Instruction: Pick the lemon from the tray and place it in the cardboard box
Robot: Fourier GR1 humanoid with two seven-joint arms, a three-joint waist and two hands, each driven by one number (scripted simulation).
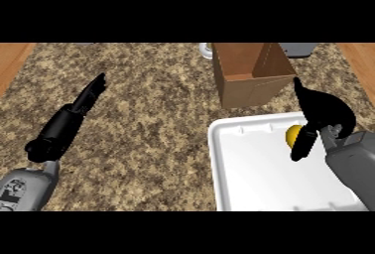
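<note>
The robot's black right hand (322, 115) hangs over the far right part of the white rectangular tray (242, 168), its fingers reaching toward the cardboard box and its thumb down by the small yellow lemon (293, 135), which sits in the tray partly hidden by the thumb; whether the thumb actually touches it I cannot tell. The open brown cardboard box (249, 74) stands just beyond the tray on the speckled granite counter (147, 124). The left hand (89, 96) rests at the left, fingers straight.

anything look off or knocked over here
Nothing stands out. The cardboard box stands upright and open, the white tray lies flat with the lemon in it beside the right robot hand, and the left robot hand rests open.
</note>
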